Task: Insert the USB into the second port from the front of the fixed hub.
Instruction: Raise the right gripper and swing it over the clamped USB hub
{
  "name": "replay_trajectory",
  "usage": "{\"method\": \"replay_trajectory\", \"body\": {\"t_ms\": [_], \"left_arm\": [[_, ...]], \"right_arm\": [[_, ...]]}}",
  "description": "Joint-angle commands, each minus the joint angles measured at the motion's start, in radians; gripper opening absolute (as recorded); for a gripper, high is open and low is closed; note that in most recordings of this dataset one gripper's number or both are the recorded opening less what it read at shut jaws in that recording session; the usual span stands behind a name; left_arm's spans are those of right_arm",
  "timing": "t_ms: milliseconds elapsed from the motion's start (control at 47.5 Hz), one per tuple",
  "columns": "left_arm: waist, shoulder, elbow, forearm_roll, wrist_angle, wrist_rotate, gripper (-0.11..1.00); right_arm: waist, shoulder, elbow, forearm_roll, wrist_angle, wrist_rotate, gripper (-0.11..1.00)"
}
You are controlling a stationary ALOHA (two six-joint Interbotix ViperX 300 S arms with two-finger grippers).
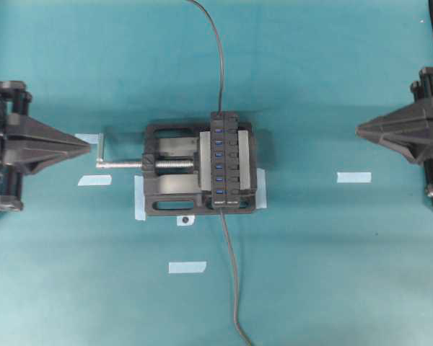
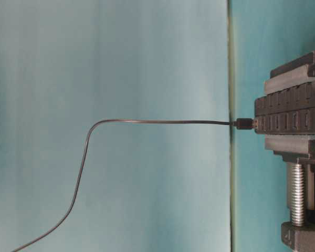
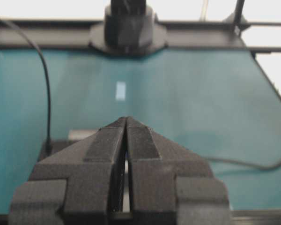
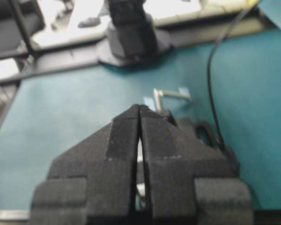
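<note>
So far nothing of the insertion looks done; you have the whole job ahead of you.

Status, big to small:
- Left gripper (image 1: pixel 86 144) and right gripper (image 1: pixel 359 130): each sits at its own side of the table, well apart from the work. Both wrist views show the jaws pressed together with nothing between them.
- Vise (image 1: pixel 166 194): mid-table, clamped around the hub (image 1: pixel 227 155).
- Hub: long axis runs top to bottom in the overhead view, blue ports facing up. Taking the lower end as the front, the second port from it shows bare blue, so I judge it unoccupied.
- USB (image 2: pixel 245 124): sits against the far end of the port row. Its cable (image 2: pixel 147 121) leaves it in a straight line, then bends away. You cannot tell whether it is seated in the last port or only resting there.

Left to do, as a judgement: take hold of the USB, free it from the far end, carry it forward along the row and seat it in the second port.

Views compared:
- Overhead gives you the port count and both grippers. It also shows a second lead (image 1: pixel 231 274) running off the near end, though the plug body is lost against the black hub.
- Table-level is the only view that resolves the plug and its contact with the hub. It shows no gripper.
- Wrist views settle the jaw state, and their own fingers hide most of the hub.
</note>
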Motion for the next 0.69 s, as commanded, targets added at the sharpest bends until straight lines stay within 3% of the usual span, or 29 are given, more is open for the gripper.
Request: {"method": "replay_trajectory", "body": {"t_ms": [0,232,547,674], "left_arm": [[0.002,0.014,-0.034,0.002,0.021,-0.002,0.00],[-0.011,0.015,-0.038,0.002,0.084,-0.009,0.00],[-0.026,0.041,-0.063,0.002,0.176,-0.020,0.00],[-0.026,0.061,-0.074,0.002,0.204,-0.021,0.00]], "right_arm": [[-0.020,0.014,-0.048,0.000,0.060,0.009,0.02],[-0.064,0.052,-0.061,0.000,0.175,0.011,0.02],[-0.069,0.166,-0.089,-0.002,0.189,0.008,0.02],[-0.069,0.224,-0.115,-0.025,0.207,0.005,0.02]]}}
